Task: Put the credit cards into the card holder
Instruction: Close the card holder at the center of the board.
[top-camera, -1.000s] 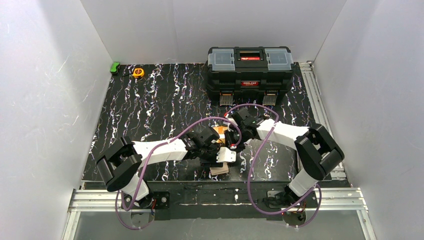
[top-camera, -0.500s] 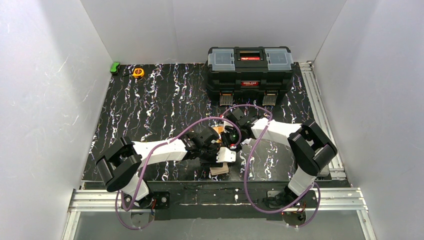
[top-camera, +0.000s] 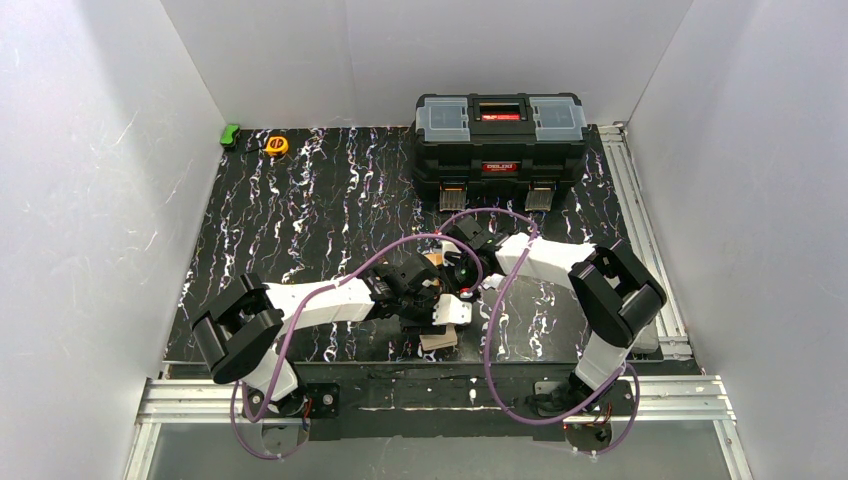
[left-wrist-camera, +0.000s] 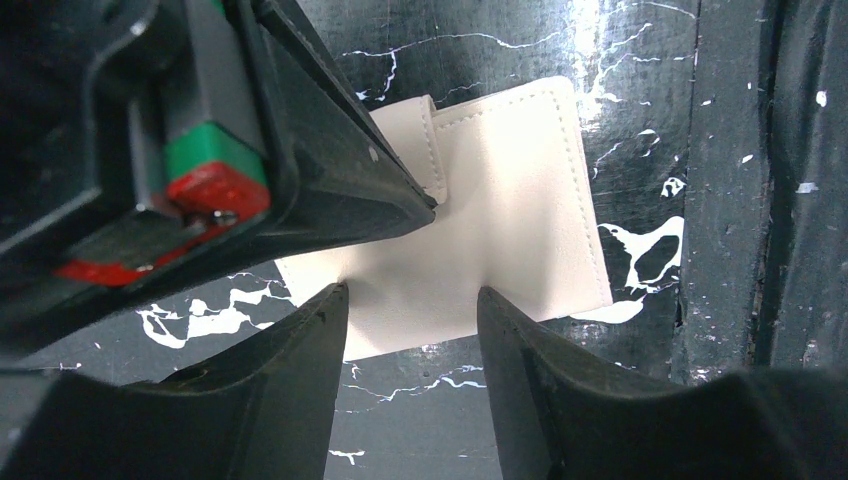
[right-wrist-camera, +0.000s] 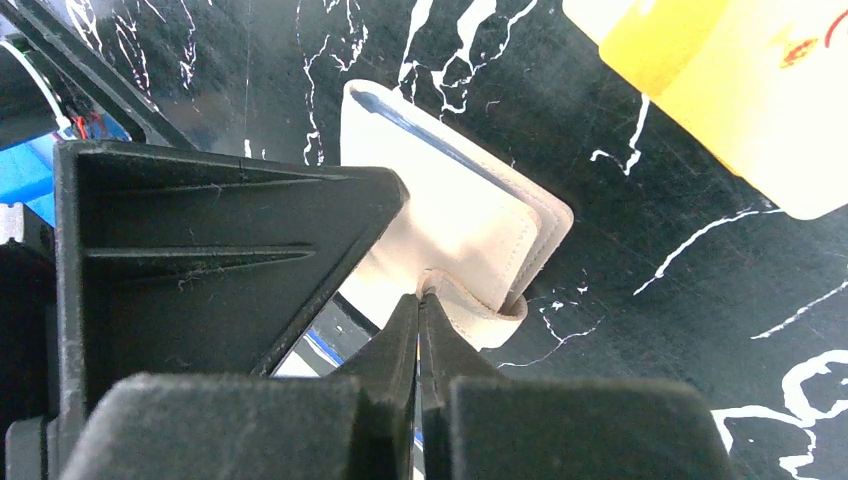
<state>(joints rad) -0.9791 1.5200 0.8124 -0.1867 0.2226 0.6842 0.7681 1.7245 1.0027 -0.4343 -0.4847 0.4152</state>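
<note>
I log one wallet (left-wrist-camera: 500, 200): cream stitched leather, booklet-shaped, flat near the front edge of the glossy black marbled table (top-camera: 300, 220). My left gripper (left-wrist-camera: 405, 300): jaws half-parted astride its cover. My right gripper (right-wrist-camera: 420, 300): pinched shut on the snap tab (right-wrist-camera: 480, 310). One orange card (right-wrist-camera: 740, 90), smooth plastic, lies near. Versus a second ago: right forearm (top-camera: 545, 258) swung leftward; wallet unmoved.

The left gripper (left-wrist-camera: 410, 300) and right gripper (right-wrist-camera: 420, 300) crowd the wallet (left-wrist-camera: 510, 220). The toolbox (top-camera: 500, 150) blocks the back. Room to pass lies on the table (top-camera: 300, 220) left of them.
</note>
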